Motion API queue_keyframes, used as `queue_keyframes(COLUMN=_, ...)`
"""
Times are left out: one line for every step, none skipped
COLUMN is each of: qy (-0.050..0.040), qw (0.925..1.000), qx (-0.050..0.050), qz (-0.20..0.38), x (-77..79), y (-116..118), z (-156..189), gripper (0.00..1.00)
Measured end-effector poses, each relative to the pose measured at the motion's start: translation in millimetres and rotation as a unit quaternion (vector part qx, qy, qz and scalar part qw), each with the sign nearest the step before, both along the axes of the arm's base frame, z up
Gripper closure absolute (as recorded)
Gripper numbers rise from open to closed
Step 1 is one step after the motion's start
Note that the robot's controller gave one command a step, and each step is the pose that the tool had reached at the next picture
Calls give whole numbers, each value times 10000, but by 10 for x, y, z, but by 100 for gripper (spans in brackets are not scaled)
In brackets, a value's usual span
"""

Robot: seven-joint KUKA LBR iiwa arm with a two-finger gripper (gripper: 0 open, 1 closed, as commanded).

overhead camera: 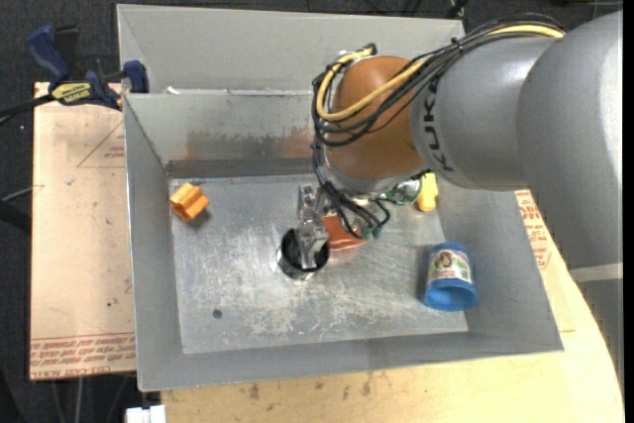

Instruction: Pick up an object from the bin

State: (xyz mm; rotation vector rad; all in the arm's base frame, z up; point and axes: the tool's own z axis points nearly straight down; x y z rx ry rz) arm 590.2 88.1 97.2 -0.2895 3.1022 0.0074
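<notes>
Firstly, front of the bin [327, 324]: bare grey floor, scuffed. Blue tub [449, 278] lies on its side toward the front right, well apart from everything else. It has a pale label with a small picture; no words legible on it.

Mid-floor: gripper [308, 247] is down low, right at a dark round thing [294, 260] (black, looks like a ring or cap, kind uncertain). Whether the gripper is open or closed, cannot tell from this angle, nor whether it has hold of anything. Red-orange piece [345, 243] lies just beside the dark thing, on the arm's side, partly under the wrist.

Further back: orange block [188, 201] sits alone at the back left, near the rear wall. Yellow piece [427, 194] sits at the back right with a bit of green next to it, half hidden by the orange wrist cover [371, 119].

Step, as judged: descent done or nearly so, grasp stage on the dark round thing. Next move calls for closing squarely on it without catching the red-orange piece, then a straight lift clear of the floor.

Writing: "KUKA" on the grey arm [515, 104], partly hidden by cables; nothing else readable
</notes>
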Motion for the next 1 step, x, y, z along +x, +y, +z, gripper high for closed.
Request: queue_keyframes(qy=0, qw=10000, qx=0, qz=0, x=0, y=0, z=0, gripper=100)
